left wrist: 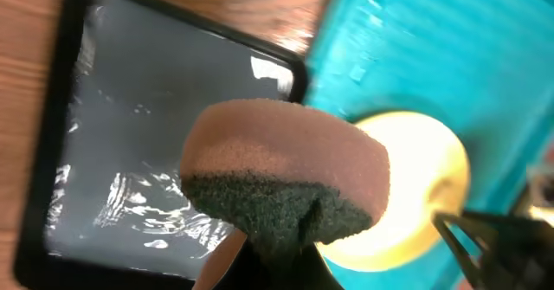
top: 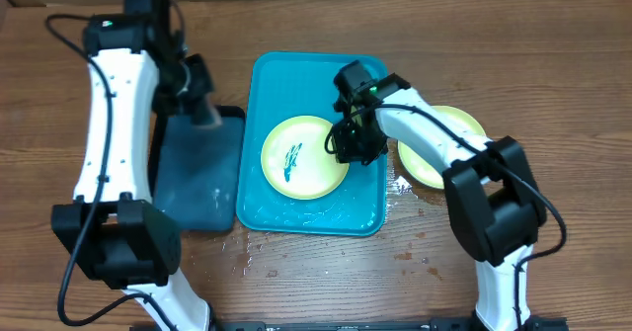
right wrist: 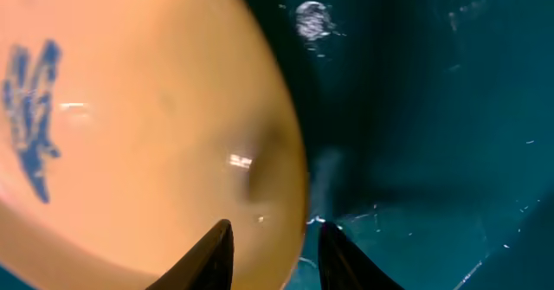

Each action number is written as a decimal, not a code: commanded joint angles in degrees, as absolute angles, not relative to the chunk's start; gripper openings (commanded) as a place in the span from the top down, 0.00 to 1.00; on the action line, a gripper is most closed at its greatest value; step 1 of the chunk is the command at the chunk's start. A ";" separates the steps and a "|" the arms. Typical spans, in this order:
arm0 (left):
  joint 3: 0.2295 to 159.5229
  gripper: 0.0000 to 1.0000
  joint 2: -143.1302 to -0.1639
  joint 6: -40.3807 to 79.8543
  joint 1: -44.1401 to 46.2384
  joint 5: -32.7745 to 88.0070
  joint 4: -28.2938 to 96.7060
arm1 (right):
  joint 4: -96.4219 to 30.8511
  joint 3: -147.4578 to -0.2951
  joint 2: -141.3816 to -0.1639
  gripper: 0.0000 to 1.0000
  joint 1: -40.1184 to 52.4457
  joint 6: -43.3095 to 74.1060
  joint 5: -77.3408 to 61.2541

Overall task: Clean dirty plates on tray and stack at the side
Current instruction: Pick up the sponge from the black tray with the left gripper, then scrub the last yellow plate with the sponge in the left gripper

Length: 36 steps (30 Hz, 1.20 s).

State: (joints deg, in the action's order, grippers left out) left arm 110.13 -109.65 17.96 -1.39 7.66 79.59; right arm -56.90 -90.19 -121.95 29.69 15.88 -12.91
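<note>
Right pincer [right wrist: 275,229] part-open, astride plate [right wrist: 130,134] rim, perhaps touching

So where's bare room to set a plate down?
Bare table in front of the tray and behind it. Crowded at its right: right gripper straddling the plate rim, second plate just beyond. Sponge hangs over the black tray.

Two trays lie on the one table [top: 326,282]: a cyan tray [top: 296,74] and, to its left, a black tray [top: 202,188]. Two plates show: a scribbled plate [top: 304,156] on the cyan tray and a plain plate [top: 419,165] to the right. One sponge [left wrist: 286,177].
</note>
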 commanded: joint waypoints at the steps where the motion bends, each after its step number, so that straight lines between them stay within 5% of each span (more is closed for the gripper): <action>1: 109.60 0.96 -108.64 16.71 3.68 10.33 78.72 | -56.82 -89.97 -124.09 0.68 29.19 19.99 -10.07; 7: 102.30 0.96 -108.75 18.52 10.79 5.69 70.94 | -56.71 -89.95 -124.27 0.96 29.61 19.97 -10.76; 21: 78.39 0.96 -113.30 20.14 21.67 11.57 40.64 | -57.54 -89.95 -124.27 0.96 29.95 19.97 -10.74; 36: 85.08 0.96 -122.08 21.85 13.43 -11.20 58.30 | -58.52 -89.97 -124.27 0.96 29.95 19.94 -10.74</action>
State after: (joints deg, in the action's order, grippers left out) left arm 83.57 -118.65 20.69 17.82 2.46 55.64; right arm -58.08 -90.26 -123.50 30.37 19.86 -13.21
